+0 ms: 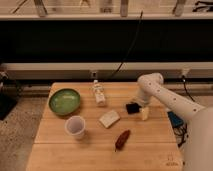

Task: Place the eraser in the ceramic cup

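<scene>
The eraser [132,107], a small black block, lies on the wooden table [65,152] right of centre. The gripper [144,113] hangs from the white arm at the table's right side, just right of the eraser and close against it. The ceramic cup [75,127], small and white, stands upright at the front left, well away from the gripper.
A green bowl [64,101] sits at the back left. A small white bottle [99,93] stands at the back centre. A pale cream block [109,119] lies in the middle and a reddish-brown object [122,139] lies in front of it.
</scene>
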You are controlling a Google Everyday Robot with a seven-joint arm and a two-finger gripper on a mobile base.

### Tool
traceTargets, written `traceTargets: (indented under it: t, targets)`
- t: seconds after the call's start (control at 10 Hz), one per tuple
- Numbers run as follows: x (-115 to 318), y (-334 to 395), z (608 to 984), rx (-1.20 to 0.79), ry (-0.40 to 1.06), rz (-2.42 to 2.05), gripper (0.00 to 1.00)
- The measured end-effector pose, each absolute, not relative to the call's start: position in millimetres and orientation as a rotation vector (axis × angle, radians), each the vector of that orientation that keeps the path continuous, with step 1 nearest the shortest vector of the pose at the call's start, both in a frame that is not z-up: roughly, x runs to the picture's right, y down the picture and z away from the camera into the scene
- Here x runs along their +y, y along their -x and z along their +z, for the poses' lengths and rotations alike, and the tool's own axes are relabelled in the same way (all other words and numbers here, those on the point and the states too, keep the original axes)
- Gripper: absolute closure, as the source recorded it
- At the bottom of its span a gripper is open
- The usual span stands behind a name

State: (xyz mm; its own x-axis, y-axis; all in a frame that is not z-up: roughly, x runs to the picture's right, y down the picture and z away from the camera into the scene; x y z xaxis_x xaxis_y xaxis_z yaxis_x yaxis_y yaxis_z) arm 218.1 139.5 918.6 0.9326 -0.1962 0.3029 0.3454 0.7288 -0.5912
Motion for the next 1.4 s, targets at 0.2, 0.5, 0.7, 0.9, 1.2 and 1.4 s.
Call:
traceTargets:
  t: [0.2, 0.5, 0.7, 0.9, 1.2, 1.4]
  targets:
    - [136, -224, 917, -0.23, 0.697, -0.301, 0.2]
    - [133, -223, 916, -0.237, 0.696, -0.306, 0.21]
    - [133, -224, 915, -0.24, 0.698, -0.309, 0.38]
    - [133, -224, 914, -0.246, 0.697, -0.315, 0.55]
    - [132, -223, 910, -0.254, 0.697, -0.323, 0.87]
    - [129, -221, 905, -0.257, 0.691, -0.331, 1.0]
